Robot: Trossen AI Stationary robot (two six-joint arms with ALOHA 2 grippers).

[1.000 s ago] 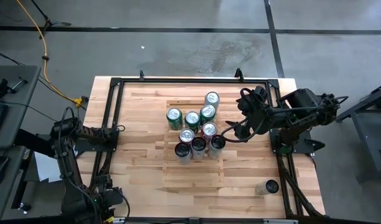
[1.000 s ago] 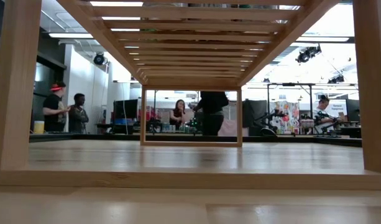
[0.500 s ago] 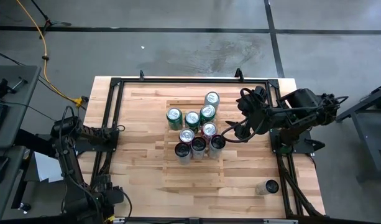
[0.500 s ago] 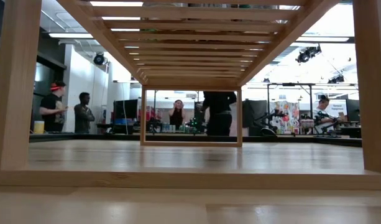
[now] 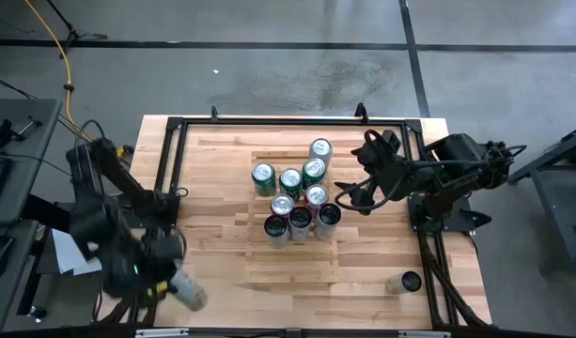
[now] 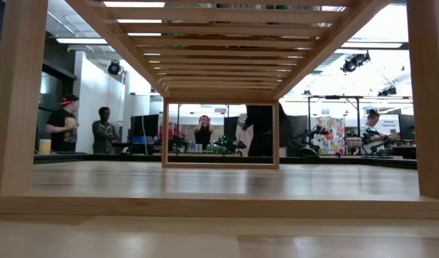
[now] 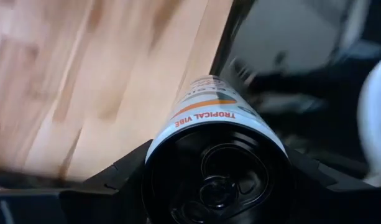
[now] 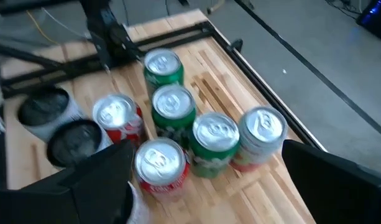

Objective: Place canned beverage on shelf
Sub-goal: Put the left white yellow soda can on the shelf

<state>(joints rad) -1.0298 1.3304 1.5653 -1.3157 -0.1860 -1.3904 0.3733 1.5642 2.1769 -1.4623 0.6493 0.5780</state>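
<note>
The left gripper [image 5: 179, 286] is raised well above the tabletop [image 5: 222, 244] near its front left corner, and its fingers [image 7: 115, 174] are clamped on a white can [image 5: 187, 290] that lies tilted in the grasp rather than upright. In the left wrist view the can's dark top end with its pull tab faces the camera, and orange lettering runs around the white wall just behind the rim; the two dark fingers press against the can on either side.

The shelf [image 5: 269, 155] of pale slats sits in the middle of the tabletop, toward the back edge. Nine cans stand on it in a tight cluster: three green cans [image 5: 290, 180] and a silver one toward the back, two red cans [image 5: 316, 195] in the middle, and dark-topped cans [image 5: 300, 219] along the front of the group. All are upright and touching or just beside one another.

The right gripper [image 5: 349, 195] hovers just beside the cluster on the side nearer the right edge, with its fingers [image 8: 103, 180] spread wide and holding nothing; the right wrist view looks down past them onto the can tops.

One more can [image 5: 403, 283] stands upright near the front right corner, well apart from the shelf.

In the low view, several people [image 6: 104, 130] stand in the room beyond the back edge.
</note>
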